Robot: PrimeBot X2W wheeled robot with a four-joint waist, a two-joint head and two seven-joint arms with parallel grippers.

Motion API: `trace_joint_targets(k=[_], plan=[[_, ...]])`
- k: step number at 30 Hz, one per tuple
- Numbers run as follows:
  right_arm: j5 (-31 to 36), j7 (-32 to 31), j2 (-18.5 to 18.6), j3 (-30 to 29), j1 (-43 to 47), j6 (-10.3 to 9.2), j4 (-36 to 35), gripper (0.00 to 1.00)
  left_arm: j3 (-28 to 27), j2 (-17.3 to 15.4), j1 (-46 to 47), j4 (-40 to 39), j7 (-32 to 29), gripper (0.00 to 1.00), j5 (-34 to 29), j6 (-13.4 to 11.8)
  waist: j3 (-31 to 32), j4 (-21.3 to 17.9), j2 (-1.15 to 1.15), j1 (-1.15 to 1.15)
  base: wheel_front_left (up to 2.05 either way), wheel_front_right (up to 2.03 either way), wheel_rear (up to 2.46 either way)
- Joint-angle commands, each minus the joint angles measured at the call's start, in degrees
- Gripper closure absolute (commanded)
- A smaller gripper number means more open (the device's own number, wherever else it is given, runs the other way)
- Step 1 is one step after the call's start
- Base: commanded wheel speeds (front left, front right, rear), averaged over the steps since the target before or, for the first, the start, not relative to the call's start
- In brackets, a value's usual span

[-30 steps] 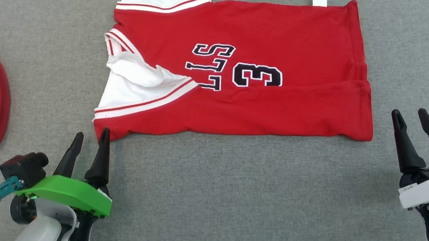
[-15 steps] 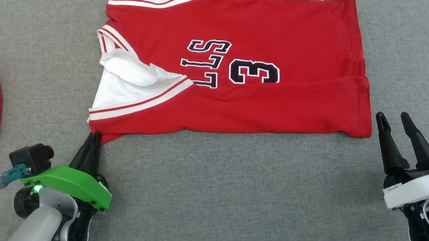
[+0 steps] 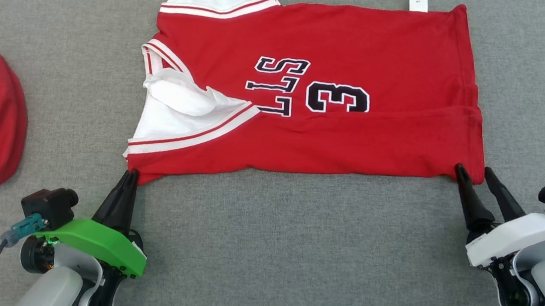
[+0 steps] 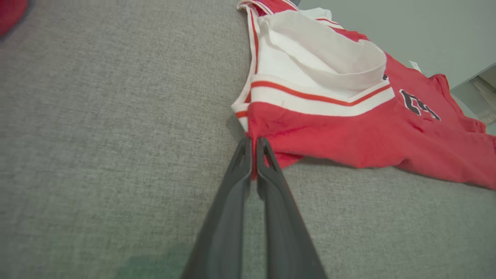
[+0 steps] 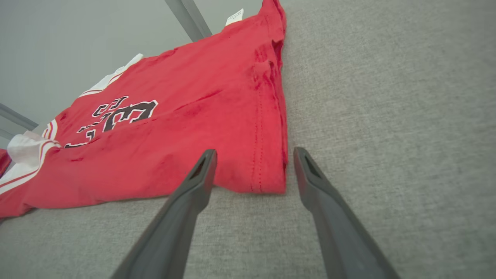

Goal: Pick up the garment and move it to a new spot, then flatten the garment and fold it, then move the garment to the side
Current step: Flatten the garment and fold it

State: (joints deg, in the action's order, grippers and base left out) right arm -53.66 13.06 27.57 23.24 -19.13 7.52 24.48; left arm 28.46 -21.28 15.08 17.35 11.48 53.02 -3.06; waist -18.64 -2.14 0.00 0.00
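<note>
Head view: red jersey [image 3: 342, 54] reads "LLS" and "3"; tag [image 3: 418, 1] print illegible.

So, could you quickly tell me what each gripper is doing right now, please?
Left gripper: shut on the jersey, at its shoulder corner.
Right gripper: open, straddling the hem corner.

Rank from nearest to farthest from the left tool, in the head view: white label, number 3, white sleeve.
1. White sleeve, just beyond the left tool.
2. Number 3, middle of the shirt.
3. White label, far top edge.
</note>
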Motion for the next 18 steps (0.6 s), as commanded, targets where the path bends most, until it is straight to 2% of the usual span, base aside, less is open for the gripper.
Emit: trace_joint_targets(k=[1, 3, 4, 5, 11, 18], plan=[[-1.12, -0.74, -0.34, 0.94, -1.43, -0.06, 1.35, 0.0, 0.08, -0.67, 0.26, -0.16, 0.26, 1.0, -0.47, 0.09, -0.24, 0.34, 0.0, 0.0, 0.0, 0.0, 0.0], [-1.62, -1.56, -0.33, 2.45, -2.64, -0.07, 3.46, 0.47, 0.25, -0.84, 0.64, -0.77, 0.57, 1.0, -1.15, 0.05, -0.41, 0.67, 0.0, 0.0, 0.0, 0.0, 0.0], [-1.51, -1.68, -0.15, 3.09, -3.12, -0.07, 4.38, 0.81, 0.36, -0.85, 0.72, -1.0, 0.59, 1.0, -1.27, 0.08, -0.47, 0.85, 0.0, 0.0, 0.0, 0.0, 0.0], [-1.44, -1.76, -0.08, 4.0, -3.63, -0.06, 5.15, 1.0, 0.42, -0.75, 0.8, -1.25, 0.62, 1.0, -1.32, 0.2, -0.5, 1.04, 0.0, 0.0, 0.0, 0.0, 0.0], [-3.93, -0.85, 3.09, 6.88, -3.89, -0.08, 6.05, 1.0, 0.63, -1.01, 0.05, -1.46, 1.24, 1.0, -1.95, 0.28, 0.59, 1.84, 0.0, 0.0, 0.0, 0.0, 0.0], [-7.46, -0.3, 7.94, 9.92, -1.14, -0.08, 2.95, 1.0, 1.29, -1.89, -3.31, -3.91, 1.54, 1.0, -2.28, -0.3, 3.03, 2.92, 0.0, 0.0, 0.0, 0.0, 0.0]])
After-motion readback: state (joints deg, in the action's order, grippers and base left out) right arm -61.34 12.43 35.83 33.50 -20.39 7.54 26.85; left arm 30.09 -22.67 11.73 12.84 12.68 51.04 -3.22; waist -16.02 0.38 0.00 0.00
